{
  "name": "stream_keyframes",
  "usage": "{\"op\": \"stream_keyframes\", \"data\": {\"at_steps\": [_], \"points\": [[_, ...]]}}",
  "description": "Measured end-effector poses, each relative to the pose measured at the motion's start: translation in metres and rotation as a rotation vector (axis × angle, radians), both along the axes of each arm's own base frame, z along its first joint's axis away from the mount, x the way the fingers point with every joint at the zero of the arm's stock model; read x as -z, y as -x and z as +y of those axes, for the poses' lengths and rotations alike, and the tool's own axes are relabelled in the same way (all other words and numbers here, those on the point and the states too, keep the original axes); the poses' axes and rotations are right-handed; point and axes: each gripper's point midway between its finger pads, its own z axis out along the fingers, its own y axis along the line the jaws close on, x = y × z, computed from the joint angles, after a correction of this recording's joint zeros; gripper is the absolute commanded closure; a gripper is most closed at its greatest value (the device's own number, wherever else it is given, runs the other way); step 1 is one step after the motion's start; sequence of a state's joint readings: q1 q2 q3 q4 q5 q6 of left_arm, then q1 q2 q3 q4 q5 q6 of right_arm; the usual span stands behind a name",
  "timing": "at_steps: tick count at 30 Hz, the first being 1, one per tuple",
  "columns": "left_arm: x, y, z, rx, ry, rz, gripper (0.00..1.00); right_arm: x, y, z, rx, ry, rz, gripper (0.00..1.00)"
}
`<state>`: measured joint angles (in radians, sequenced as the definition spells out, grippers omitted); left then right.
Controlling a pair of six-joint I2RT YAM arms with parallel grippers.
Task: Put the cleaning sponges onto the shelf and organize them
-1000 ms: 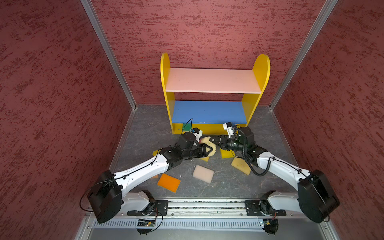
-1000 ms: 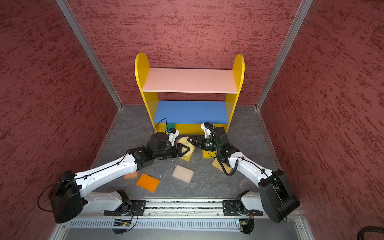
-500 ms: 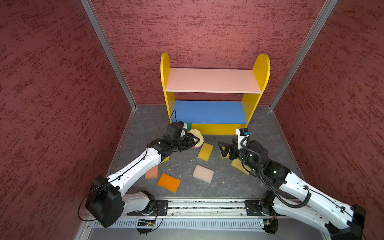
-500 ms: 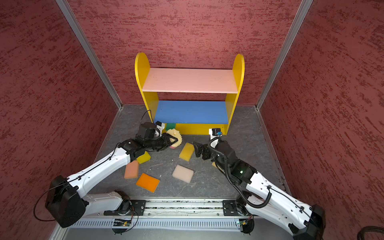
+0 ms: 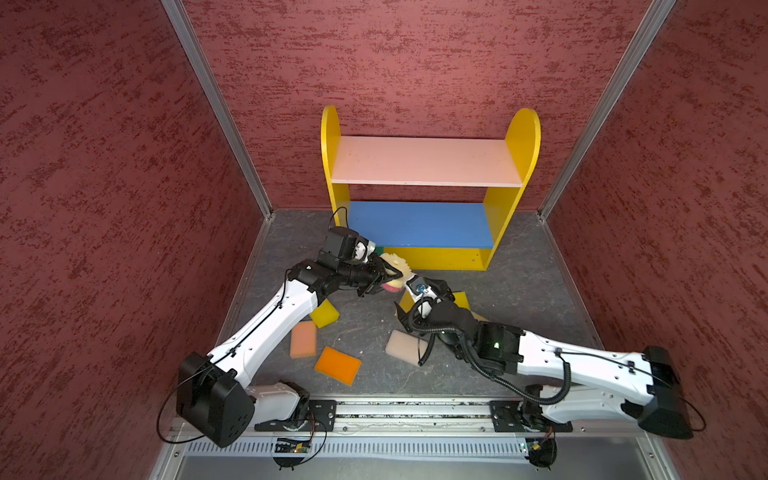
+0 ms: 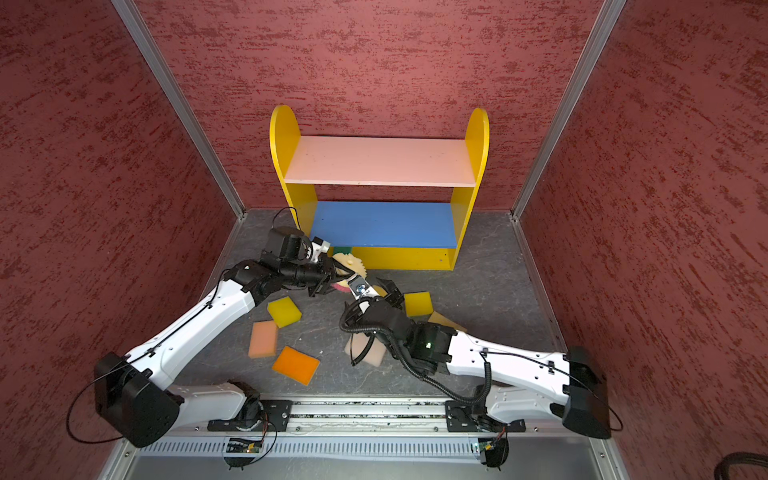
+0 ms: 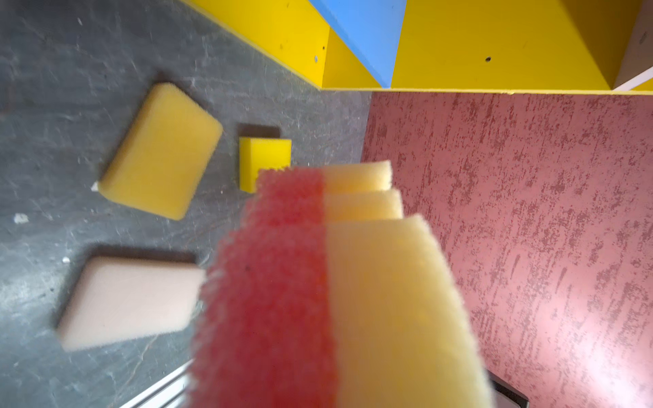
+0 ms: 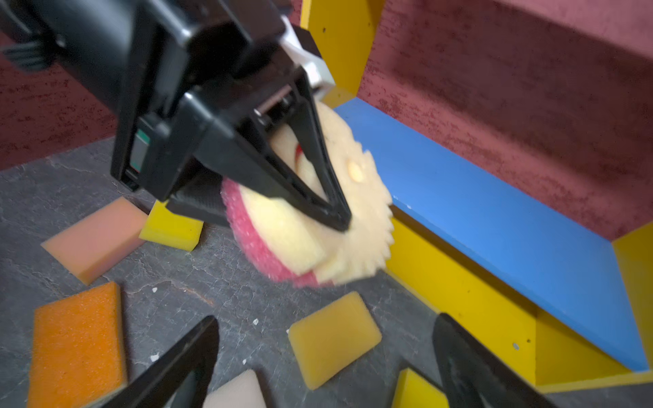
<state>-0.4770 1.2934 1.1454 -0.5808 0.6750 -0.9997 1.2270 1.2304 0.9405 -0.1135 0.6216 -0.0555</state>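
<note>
Overlapping the cream sponge (image 5: 400,347), the right arm (image 5: 582,365) hides part.

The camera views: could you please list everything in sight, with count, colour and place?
shelf: one, yellow with pink and blue boards, back wall.
round scalloped sponge: one, cream with pink back, held before the shelf.
yellow sponges: two, yellow, floor, the other farther right.
golden sponge: one, golden, floor before the shelf.
tan sponge: one, tan, floor, partly under the right arm.
peach sponge: one, peach, floor beside left arm.
orange sponge: one, orange, floor near the front.
cream sponge: one, cream, floor, partly under right arm.
green sponge: one, green, mostly hidden at shelf's foot.
left gripper: one, black, shut on the round scalloped sponge.
right gripper: one, black, open above the golden sponge.
</note>
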Motion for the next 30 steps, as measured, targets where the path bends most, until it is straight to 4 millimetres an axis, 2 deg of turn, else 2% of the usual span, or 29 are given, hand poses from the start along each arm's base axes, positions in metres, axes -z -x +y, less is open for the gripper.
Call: {"op": "stream_keyframes", "data": {"at_steps": [2, 5, 13, 15, 17, 18, 22, 23, 24, 26, 27, 28, 30], "points": [[0.003, 0.007, -0.001, 0.011, -0.004, 0.044, 0.69, -0.001, 0.003, 0.012, -0.031, 0.048, -0.047, 0.10], [0.006, 0.017, -0.001, 0.025, -0.018, 0.088, 0.69, 0.002, 0.006, 0.020, -0.058, 0.107, -0.094, 0.11], [0.008, 0.035, -0.006, 0.055, -0.058, 0.137, 0.69, -0.010, 0.003, 0.020, -0.063, 0.174, -0.198, 0.08], [0.006, 0.037, -0.007, 0.057, -0.067, 0.133, 0.69, -0.010, 0.004, 0.019, -0.066, 0.191, -0.217, 0.20], [0.003, 0.038, -0.008, 0.057, -0.074, 0.127, 0.69, -0.008, 0.005, 0.017, -0.076, 0.218, -0.227, 0.51], [0.002, 0.037, -0.008, 0.055, -0.076, 0.122, 0.69, -0.007, 0.006, 0.017, -0.080, 0.226, -0.229, 0.57], [-0.005, 0.036, -0.009, 0.051, -0.082, 0.113, 0.68, -0.009, 0.008, 0.016, -0.084, 0.221, -0.230, 0.65], [-0.006, 0.037, -0.009, 0.054, -0.083, 0.115, 0.66, -0.011, 0.008, 0.015, -0.082, 0.214, -0.230, 0.67], [-0.006, 0.038, -0.010, 0.057, -0.085, 0.118, 0.59, -0.012, 0.009, 0.013, -0.081, 0.210, -0.230, 0.70], [-0.005, 0.039, -0.009, 0.056, -0.095, 0.125, 0.33, -0.015, 0.009, 0.010, -0.074, 0.201, -0.229, 0.75], [-0.004, 0.040, -0.008, 0.056, -0.104, 0.130, 0.25, -0.018, 0.009, 0.008, -0.071, 0.195, -0.229, 0.78], [-0.002, 0.040, -0.007, 0.056, -0.109, 0.133, 0.19, -0.020, 0.008, 0.006, -0.066, 0.186, -0.227, 0.82], [-0.003, 0.040, -0.007, 0.060, -0.107, 0.125, 0.14, -0.025, 0.008, 0.002, -0.059, 0.160, -0.218, 0.84]]}}
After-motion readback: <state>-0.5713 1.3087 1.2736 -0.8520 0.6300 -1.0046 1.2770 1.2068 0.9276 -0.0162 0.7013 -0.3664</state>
